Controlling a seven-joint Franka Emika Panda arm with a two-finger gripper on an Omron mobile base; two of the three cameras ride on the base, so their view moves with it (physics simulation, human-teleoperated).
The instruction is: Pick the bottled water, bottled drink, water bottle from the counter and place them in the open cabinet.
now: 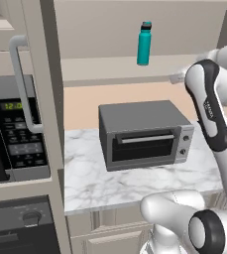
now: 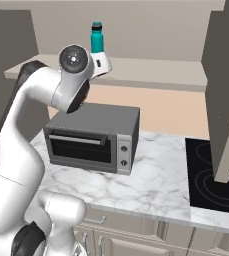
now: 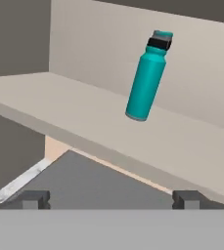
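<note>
A grey toaster oven (image 1: 144,134) sat on the marble worktop (image 2: 151,180) beneath the open cabinet (image 3: 74,122), a microwave (image 1: 16,134) to its left. The water bottle (image 3: 146,78) stood upright on the cabinet shelf. The gripper (image 3: 111,199) hung apart from it, jaws spread wide and empty.

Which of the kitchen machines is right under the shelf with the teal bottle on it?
The grey toaster oven, sitting on the marble top below the water bottle. The microwave is off to the side, set in the tall cabinet.

teal water bottle (image 1: 143,44) upright on cabinet shelf (image 1: 110,69)
</note>
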